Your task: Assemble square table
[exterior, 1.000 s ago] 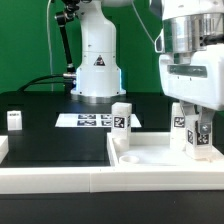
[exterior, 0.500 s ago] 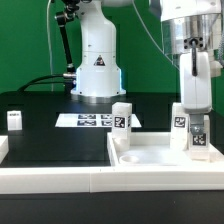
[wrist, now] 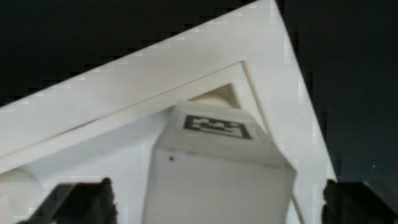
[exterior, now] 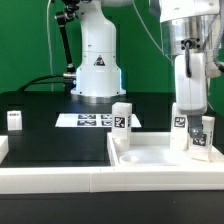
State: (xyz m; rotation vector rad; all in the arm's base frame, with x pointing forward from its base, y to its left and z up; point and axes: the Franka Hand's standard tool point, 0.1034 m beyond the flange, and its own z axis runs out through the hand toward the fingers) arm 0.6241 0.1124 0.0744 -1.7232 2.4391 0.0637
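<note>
Gripper: you will find the gripper [exterior: 190, 102] pointing straight down over the exterior view's right end of the table top [exterior: 150, 153]. In the wrist view the gripper [wrist: 217, 205] has its two dark fingertips [wrist: 80, 202] spread wide. There is a clear gap on each side of the leg between them, and it has hold of nothing.

Leg under the gripper: the wrist view shows you one upright white leg [wrist: 222, 170]. Its plain top faces the camera, and it stands in a corner of the raised rim [wrist: 107, 105].

Right-end legs: in the exterior view you see two tagged white blocks close together on the table top, the farther leg [exterior: 182, 130] and the nearer leg [exterior: 206, 140]. The nearer leg sits between the fingers.

Table top: it lies flat on the black surface [exterior: 60, 145], near the camera on the exterior view's right, with its rim up.

Far-left leg: this leg [exterior: 121, 118] stands upright at the table top's far corner, on the exterior view's left.

Loose leg: it [exterior: 14, 120] lies alone on the black surface at the exterior view's far left, well apart from the table top.

Marker board: it [exterior: 90, 120] lies flat in front of the robot base [exterior: 97, 65].

White rail: it [exterior: 50, 182] runs along the near edge.
</note>
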